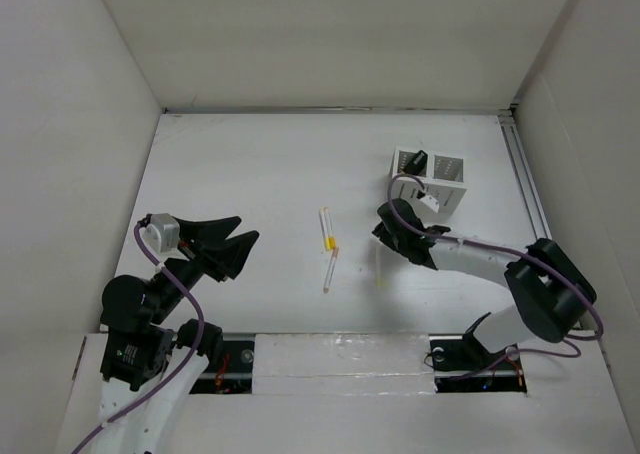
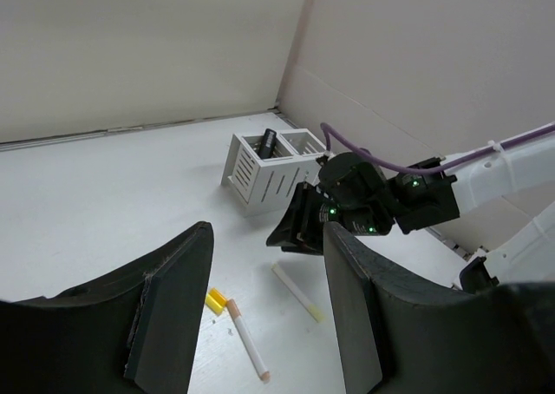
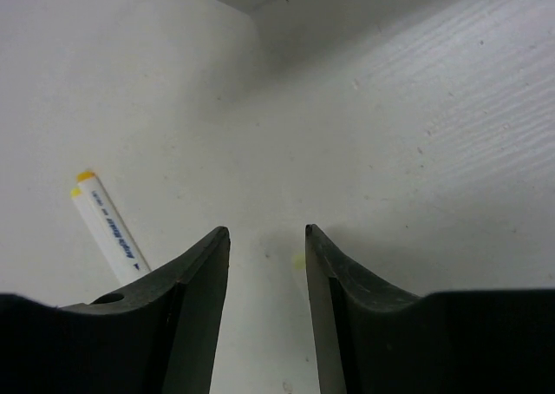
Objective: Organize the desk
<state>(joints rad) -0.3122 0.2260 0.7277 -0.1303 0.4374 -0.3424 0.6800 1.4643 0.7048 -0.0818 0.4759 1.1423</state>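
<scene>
Right end effector (image 3: 266, 232) agape above desk (image 3: 434, 151), pen (image 3: 108, 229) lettering unreadable

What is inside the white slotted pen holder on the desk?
One dark pen-like item sits in one compartment of the pen holder; nothing shows in the other. Its walls hide the lower part of both.

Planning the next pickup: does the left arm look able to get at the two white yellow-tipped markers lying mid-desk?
Probably yes: the left gripper is open, facing the white yellow-tipped markers, only bare white desk between; the right gripper sits beyond them.
</scene>
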